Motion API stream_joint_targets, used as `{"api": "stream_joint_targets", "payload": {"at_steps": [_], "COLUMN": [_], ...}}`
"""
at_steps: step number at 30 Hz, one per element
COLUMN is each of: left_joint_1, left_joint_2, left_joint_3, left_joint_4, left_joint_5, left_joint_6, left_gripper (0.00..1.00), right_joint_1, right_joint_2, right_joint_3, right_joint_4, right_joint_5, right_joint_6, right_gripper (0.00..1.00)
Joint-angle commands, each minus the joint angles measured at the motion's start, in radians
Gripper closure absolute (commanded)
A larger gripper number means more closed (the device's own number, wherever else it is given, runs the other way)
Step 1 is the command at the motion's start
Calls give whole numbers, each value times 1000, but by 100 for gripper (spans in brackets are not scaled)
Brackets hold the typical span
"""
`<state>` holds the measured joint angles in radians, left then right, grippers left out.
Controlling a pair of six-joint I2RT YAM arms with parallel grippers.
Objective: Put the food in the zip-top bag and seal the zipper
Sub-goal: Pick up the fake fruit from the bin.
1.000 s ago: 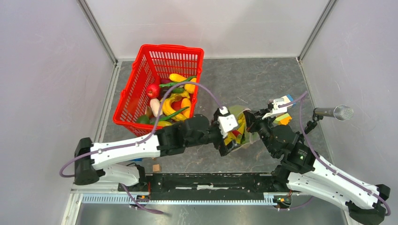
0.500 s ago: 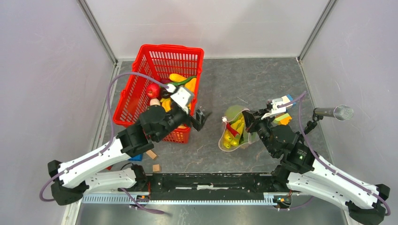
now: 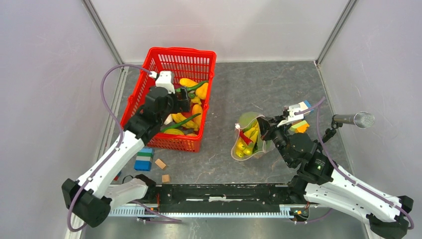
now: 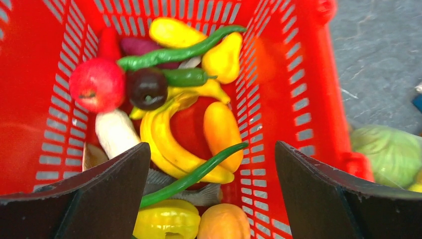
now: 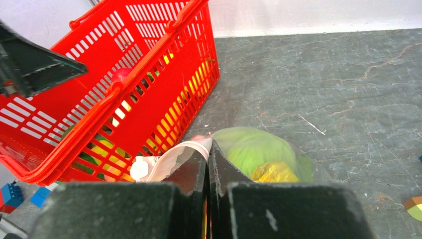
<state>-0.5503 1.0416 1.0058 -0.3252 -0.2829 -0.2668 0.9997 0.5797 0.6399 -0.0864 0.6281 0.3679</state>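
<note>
a: item one, left tool (image 4: 211, 149)?
b: fingers spread wide, holding nothing, over the red plastic mesh basket (image 4: 30, 99); inside it yellow toy bananas (image 4: 164, 134) and a red toy apple (image 4: 97, 84).
a: item two, right tool (image 5: 208, 149)?
b: fingers pinched together on the mouth edge of the clear soft plastic zip-top bag (image 3: 249, 142); the bag lies on the grey tabletop (image 3: 259, 84) near the basket, with a green cabbage-like toy ball (image 5: 254, 147) inside.

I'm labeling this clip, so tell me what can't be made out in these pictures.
Right wrist view: the right gripper, shut on the bag, hides the bag's near half.
Left wrist view: the open left gripper covers some food in the basket.
Top view: the zipper is too small to tell how far it is closed.
</note>
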Motion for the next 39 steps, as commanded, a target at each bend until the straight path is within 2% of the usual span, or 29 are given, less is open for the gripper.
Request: {"api": "stream_joint_targets", "payload": {"at_steps": [1, 5, 8, 11, 16, 18, 22, 25, 31, 37, 39], "left_joint_1": [96, 178, 195, 196, 196, 197, 196, 199, 237, 309, 313], "left_joint_2": [46, 119, 172, 208, 263, 271, 321, 398, 621, 733, 751], "left_joint_3": [-18, -12, 30, 38, 52, 26, 14, 47, 209, 233, 230], "left_joint_4": [-48, -83, -173, -168, -169, -118, 102, 202, 169, 178, 178], "left_joint_5": [87, 44, -65, -148, -210, -239, -149, -174, -179, -79, -63], "left_joint_6": [-141, -240, -314, -315, -326, -337, -215, -146, -144, -152, -149], "left_gripper": [0, 0, 0, 0, 0, 0, 0, 0, 0, 0, 4], "right_joint_1": [4, 4, 4, 3, 4, 4, 4, 3, 4, 4, 4], "right_joint_2": [-22, -20, -22, -28, -24, -27, -29, -18, -11, -2, 3], "right_joint_3": [23, 24, 26, 18, 20, 18, 10, 16, 15, 17, 17], "right_joint_4": [99, 100, 96, 102, 99, 98, 111, 108, 114, 116, 118], "right_joint_5": [1, 0, 2, 10, 4, 8, 7, -7, -6, -5, -6], "right_joint_6": [-15, -19, -22, -22, -22, -21, -21, -19, -16, -19, -17], "right_gripper": [95, 95, 95, 94, 94, 93, 92, 92, 92, 92, 92]}}
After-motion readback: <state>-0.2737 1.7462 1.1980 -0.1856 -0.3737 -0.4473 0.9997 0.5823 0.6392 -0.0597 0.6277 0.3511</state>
